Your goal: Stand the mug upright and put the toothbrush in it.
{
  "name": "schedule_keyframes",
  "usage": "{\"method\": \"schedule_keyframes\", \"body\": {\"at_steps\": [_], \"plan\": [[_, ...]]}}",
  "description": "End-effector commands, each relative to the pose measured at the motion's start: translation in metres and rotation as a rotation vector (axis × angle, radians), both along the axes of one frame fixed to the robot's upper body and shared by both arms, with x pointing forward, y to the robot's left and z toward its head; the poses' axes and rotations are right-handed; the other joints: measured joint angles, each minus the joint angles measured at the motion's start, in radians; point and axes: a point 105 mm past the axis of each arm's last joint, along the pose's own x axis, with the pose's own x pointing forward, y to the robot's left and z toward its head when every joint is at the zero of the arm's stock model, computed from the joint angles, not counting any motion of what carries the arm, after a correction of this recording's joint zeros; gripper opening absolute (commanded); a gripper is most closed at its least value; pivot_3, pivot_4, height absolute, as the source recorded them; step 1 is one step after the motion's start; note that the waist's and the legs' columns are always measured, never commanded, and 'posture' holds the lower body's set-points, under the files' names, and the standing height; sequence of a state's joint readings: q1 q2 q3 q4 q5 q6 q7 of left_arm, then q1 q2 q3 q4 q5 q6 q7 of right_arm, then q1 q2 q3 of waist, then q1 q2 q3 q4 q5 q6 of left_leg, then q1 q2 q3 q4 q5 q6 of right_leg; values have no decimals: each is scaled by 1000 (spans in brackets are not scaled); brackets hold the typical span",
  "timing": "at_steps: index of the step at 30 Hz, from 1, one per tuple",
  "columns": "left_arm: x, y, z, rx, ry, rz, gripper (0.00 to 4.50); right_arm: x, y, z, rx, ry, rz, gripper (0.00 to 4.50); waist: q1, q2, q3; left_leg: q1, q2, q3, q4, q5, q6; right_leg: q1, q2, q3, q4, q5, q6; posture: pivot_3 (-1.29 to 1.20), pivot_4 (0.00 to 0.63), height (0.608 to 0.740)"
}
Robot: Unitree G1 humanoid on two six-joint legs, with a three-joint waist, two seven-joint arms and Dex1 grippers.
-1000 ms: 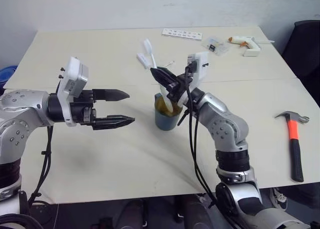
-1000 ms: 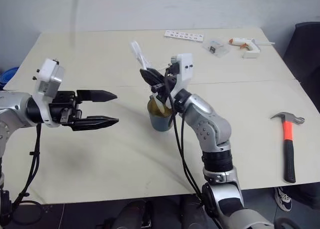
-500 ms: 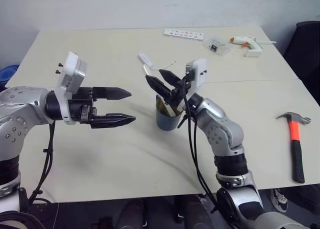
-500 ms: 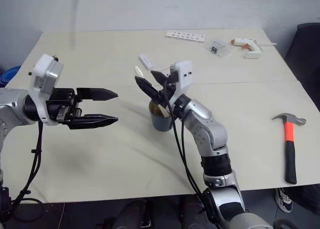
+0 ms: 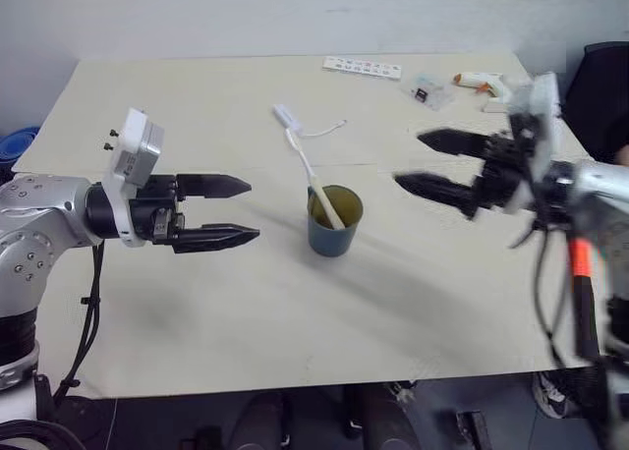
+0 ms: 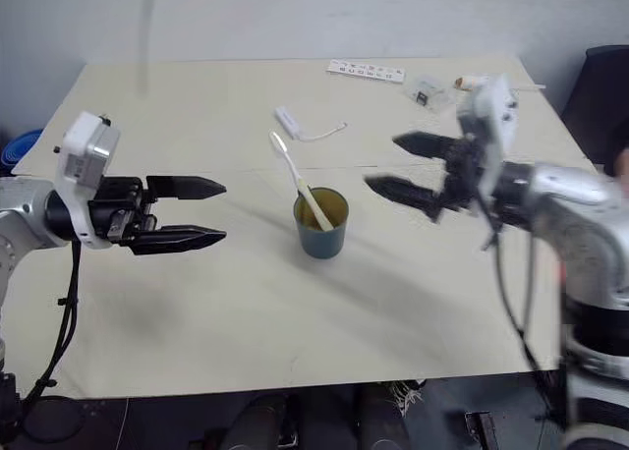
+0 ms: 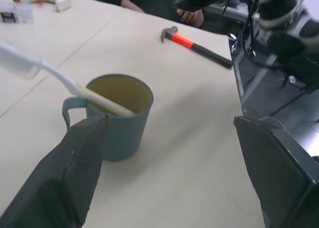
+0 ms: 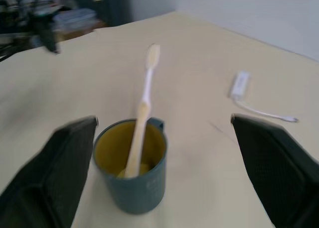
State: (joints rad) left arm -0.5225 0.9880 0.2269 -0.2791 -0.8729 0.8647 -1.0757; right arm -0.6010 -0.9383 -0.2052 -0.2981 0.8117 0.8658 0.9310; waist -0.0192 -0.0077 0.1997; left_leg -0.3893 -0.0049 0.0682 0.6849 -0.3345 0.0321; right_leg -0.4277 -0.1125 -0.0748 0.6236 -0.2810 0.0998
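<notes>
Pale desk [image 5: 197,322] carries the mug [image 5: 333,224] upright at its middle, between my two hands, the toothbrush [image 5: 313,180] leaning in it; left fingers [image 5: 231,210] and right fingers [image 5: 432,163] both spread, empty

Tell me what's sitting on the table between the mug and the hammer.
Nothing: in the left wrist view, bare table runs from the mug to the hammer.

Clutter on the pale table [image 5: 197,312], apart from the task.
You'll find a small white block with a thin cable [image 5: 287,115] mid-table, a white strip [image 5: 363,68] along the far edge, a glue gun [image 5: 480,81] far right, and an orange-handled hammer [image 7: 197,44] at right.
</notes>
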Motion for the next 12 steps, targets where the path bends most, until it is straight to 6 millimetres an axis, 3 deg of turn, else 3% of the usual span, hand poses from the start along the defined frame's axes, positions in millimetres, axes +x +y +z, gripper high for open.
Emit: {"method": "schedule_keyframes", "body": {"at_steps": [1, 5, 12], "plan": [[-4, 19, 6, 69, -57, 27, 4250, -16, -23, -3, -117, 49, 49, 4457, -5, 0, 0, 1, 0, 2, 0, 0, 0, 0, 0, 0, 0, 0, 0, 0, 150, 740], [-2, 33, 3, 121, -71, 53, 4250, -23, -34, -8, -144, 110, 57, 4457, -5, 0, 0, 3, 1, 4, 0, 0, 0, 0, -2, 0, 1, 0, 0, 0, 150, 740], [-1, 31, 4, 122, -92, 32, 4250, -25, -28, -14, -146, 112, 85, 4457, 3, 0, 0, 2, 1, 4, 0, 0, 0, 0, -3, 0, 0, 0, 0, 0, 150, 740]]}}
